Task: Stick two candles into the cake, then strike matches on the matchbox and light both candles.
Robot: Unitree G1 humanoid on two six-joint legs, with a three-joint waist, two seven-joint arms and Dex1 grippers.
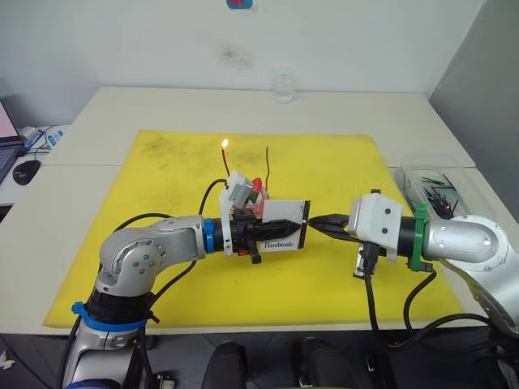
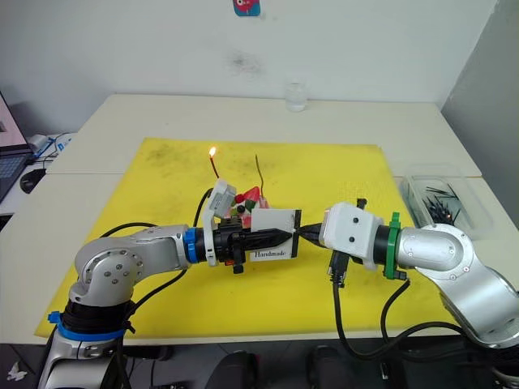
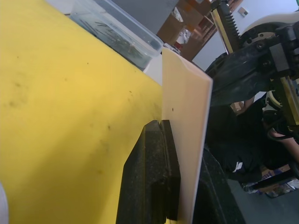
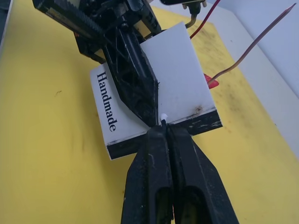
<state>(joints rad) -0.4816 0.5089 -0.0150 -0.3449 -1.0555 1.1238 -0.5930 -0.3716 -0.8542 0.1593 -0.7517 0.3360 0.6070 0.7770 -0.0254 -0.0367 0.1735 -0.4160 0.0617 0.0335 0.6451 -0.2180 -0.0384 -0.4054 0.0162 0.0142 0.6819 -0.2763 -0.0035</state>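
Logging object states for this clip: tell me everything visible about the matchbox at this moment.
The matchbox is a flat white rectangular box, seemingly card, printed "Handmade" in black along one side, with a scuffed black striking strip on one edge. It is held off the yellow mat by the left pincer, shut across its faces, just in front of the cake. The right pincer, closed on a match with a whitish tip, presses that tip at the striking strip.

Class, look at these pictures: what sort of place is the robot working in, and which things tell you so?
Probably an office or lab used for robot trials: pale desks pushed together under a yellow mat, a laptop and mouse at the side, a plain white wall.
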